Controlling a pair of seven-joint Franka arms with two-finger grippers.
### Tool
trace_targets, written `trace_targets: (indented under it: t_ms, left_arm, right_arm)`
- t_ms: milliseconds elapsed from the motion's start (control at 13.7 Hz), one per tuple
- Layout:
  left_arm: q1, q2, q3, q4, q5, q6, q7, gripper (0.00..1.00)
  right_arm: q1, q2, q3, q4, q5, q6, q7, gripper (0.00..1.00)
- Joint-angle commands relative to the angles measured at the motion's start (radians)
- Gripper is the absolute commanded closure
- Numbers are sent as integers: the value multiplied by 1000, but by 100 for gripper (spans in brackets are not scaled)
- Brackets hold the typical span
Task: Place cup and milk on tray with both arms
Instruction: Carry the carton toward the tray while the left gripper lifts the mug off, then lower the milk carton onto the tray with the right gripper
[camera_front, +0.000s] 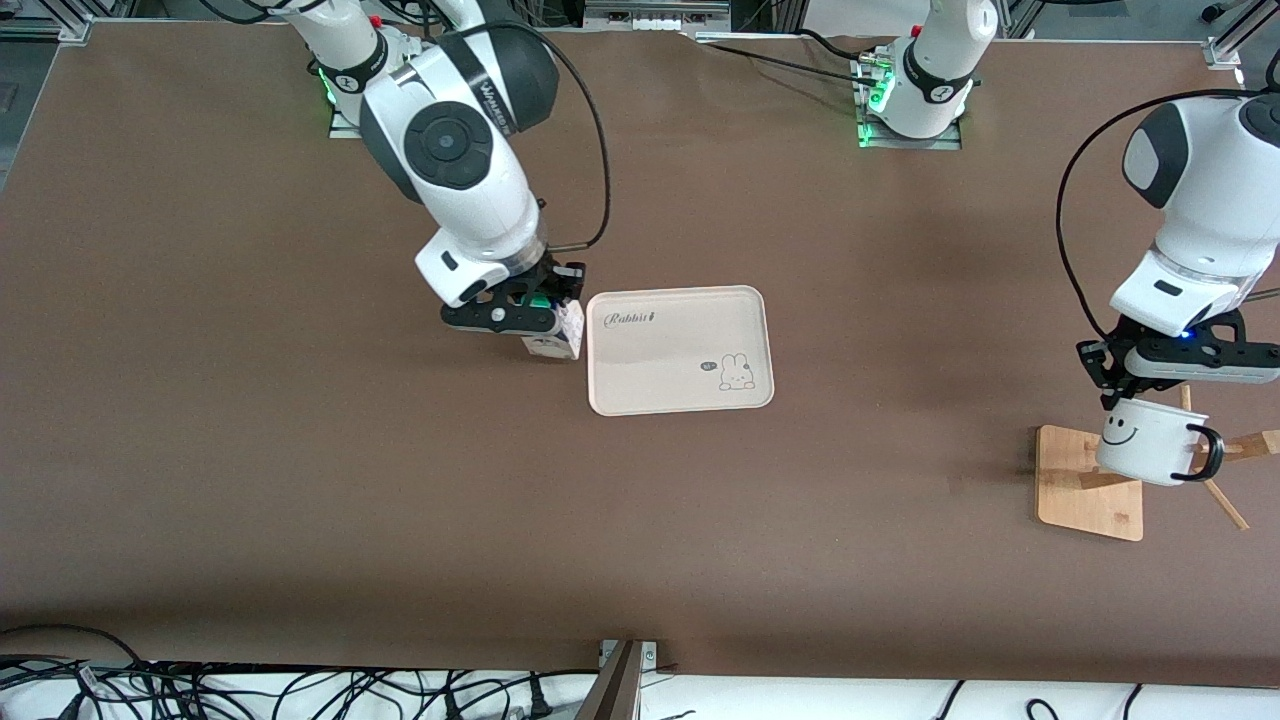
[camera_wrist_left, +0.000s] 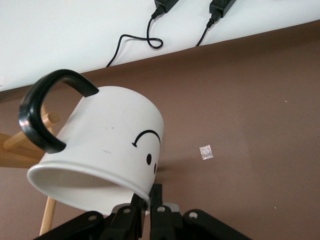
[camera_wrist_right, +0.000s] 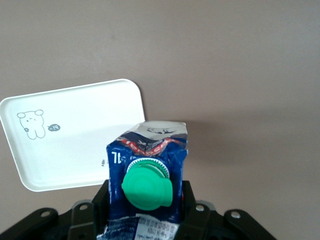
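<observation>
Both grasps are made; we judge the step in hand to be the carry toward the tray (camera_front: 680, 350), which lies bare on the table (camera_front: 300, 500) between the two arms.

Right gripper (camera_front: 535, 312): fingers closed on the milk (camera_front: 555, 338), gripping the carton's upper body. In the right wrist view the green cap (camera_wrist_right: 147, 189) faces the camera and the carton (camera_wrist_right: 148, 175) sits squarely between the fingers. The carton is just beside the tray's short edge at the right arm's end; we cannot tell whether its base is off the table.

Left gripper (camera_front: 1125, 392): fingers pinched on the rim of the cup (camera_front: 1150, 440), one inside and one outside as far as the left wrist view shows. The cup (camera_wrist_left: 100, 145) hangs tilted, handle (camera_wrist_left: 47, 112) pointing away from the gripper, over the wooden stand (camera_front: 1090, 482) at the left arm's end, well apart from the tray.

Next move, our reading:
- Right arm: short sideways transfer over the rim, then set the milk down upright inside the tray, kept toward its own end to leave room.
- Left arm: long travel across to the tray; clear the stand's pegs (camera_front: 1225, 500) first, then level the cup before lowering.
- A rim pinch is a thin hold, so the cup may swing.
</observation>
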Motion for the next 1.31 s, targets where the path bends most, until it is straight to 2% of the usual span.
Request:
trace_targets:
  t_ms: [0, 219, 510, 583, 802, 1240]
  left_arm:
    - [-41, -60, 2, -12, -21, -82, 17, 100]
    - [-98, -80, 0, -10, -75, -200, 14, 100]
    - [-162, -71, -20, -4, -76, -313, 13, 100]
    - [-163, -68, -47, -3, -78, -316, -1, 100]
    - [-164, -62, -66, 2, -78, -318, -13, 100]
    - [-164, -59, -66, 2, -78, -318, -10, 100]
  right_arm:
    - [49, 69, -16, 99, 11, -11, 82, 42]
    - [86, 95, -16, 117, 9, 17, 111, 42]
    - [115, 118, -37, 122, 3, 58, -91, 42]
    - [115, 118, -40, 122, 3, 58, -136, 43]
    - [113, 126, -42, 120, 2, 61, -191, 42]
    - [115, 164, -42, 119, 9, 141, -204, 43]
